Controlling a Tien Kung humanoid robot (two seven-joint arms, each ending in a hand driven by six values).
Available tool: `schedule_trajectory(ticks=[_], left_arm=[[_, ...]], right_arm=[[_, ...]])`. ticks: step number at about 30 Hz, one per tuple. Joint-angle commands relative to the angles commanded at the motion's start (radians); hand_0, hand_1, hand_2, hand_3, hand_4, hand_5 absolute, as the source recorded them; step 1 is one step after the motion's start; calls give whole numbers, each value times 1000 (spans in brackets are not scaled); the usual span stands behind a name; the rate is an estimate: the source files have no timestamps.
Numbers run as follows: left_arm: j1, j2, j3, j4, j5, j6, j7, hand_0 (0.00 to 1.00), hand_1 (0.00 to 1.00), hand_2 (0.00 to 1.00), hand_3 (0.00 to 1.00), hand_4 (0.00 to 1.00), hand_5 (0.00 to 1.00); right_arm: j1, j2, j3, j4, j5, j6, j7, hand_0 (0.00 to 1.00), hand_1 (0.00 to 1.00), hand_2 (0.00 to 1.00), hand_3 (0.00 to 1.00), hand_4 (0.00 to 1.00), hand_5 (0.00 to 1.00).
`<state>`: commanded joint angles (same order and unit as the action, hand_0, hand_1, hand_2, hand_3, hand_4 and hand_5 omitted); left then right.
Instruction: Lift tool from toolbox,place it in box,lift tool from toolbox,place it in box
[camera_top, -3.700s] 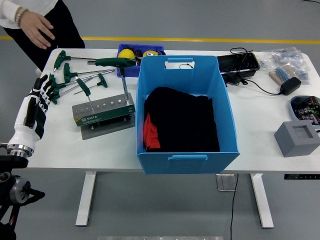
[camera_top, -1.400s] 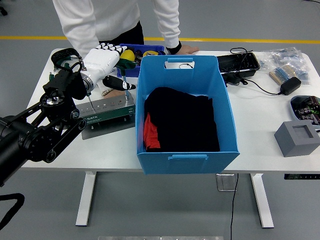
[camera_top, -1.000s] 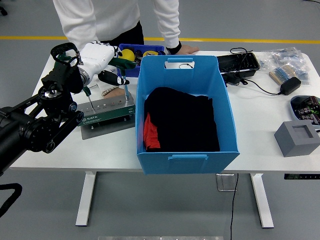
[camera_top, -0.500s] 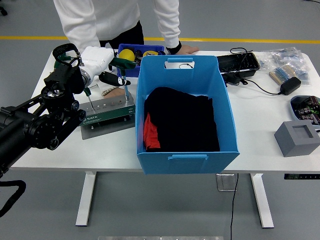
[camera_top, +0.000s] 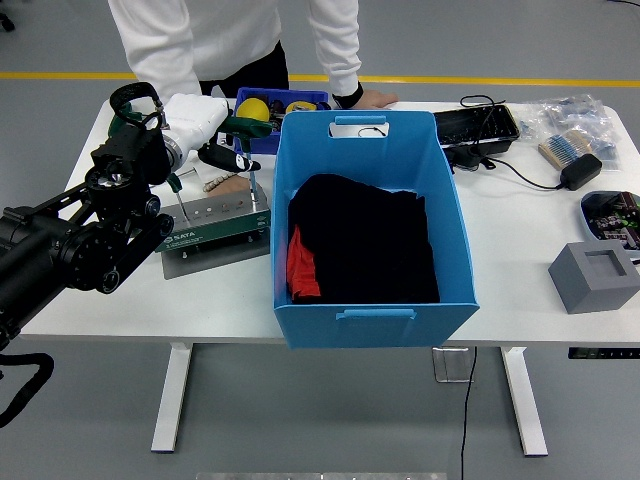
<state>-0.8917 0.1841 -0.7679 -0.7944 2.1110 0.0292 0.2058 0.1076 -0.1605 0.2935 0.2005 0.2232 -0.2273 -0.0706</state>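
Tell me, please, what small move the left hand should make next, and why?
Probably a straight lift: the left hand is closed around the green T-handle tool, whose shaft looks seated in the metal tool stand, so it must clear the stand before swinging over the blue box.

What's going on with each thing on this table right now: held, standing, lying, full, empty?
Left hand: fingers closed on the green T-handle.
T-handle wrench: gripped, shaft upright in the tool stand.
Tool stand: on the table, one smaller wrench also standing in it.
Blue box: open, holding black and red cloth, no tool visible.
Person's hand: resting flat on the table's far edge.
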Motion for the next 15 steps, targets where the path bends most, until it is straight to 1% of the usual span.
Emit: schedule_trajectory(ticks=[1,2,7,8,13,14,15], left_arm=[[-1,0,1,5,-8,-1,1,315,247,249,359,998,636],[-1,-1,2,9,-16,-1,2,251,196,204,313,998,635],[3,-3,10,24,-69,-5,9,251,196,204,313,998,635],[3,-4,12,27,-80,-5,10,143,96,135,229,998,636],[0,-9,21,37,-134,-6,15,143,96,135,229,998,636],[-1,-9,23,39,-143,-6,15,113,42,98,178,998,635],[-1,-10,24,41,-150,-6,16,113,42,98,178,998,635]], right_arm=[[0,0,-1,0,0,0,0,648,632,711,551,780,673],[0,0,-2,1,1,0,0,648,632,710,551,780,673],[-2,1,-4,2,3,1,0,648,632,710,551,780,673],[-2,1,-5,2,3,1,0,647,632,711,551,779,673],[-2,1,-5,3,-1,1,-1,647,632,711,551,779,673],[-2,1,-4,4,-2,1,-2,647,632,711,550,779,673],[-2,1,-4,4,-2,1,-2,647,632,711,550,779,673]])
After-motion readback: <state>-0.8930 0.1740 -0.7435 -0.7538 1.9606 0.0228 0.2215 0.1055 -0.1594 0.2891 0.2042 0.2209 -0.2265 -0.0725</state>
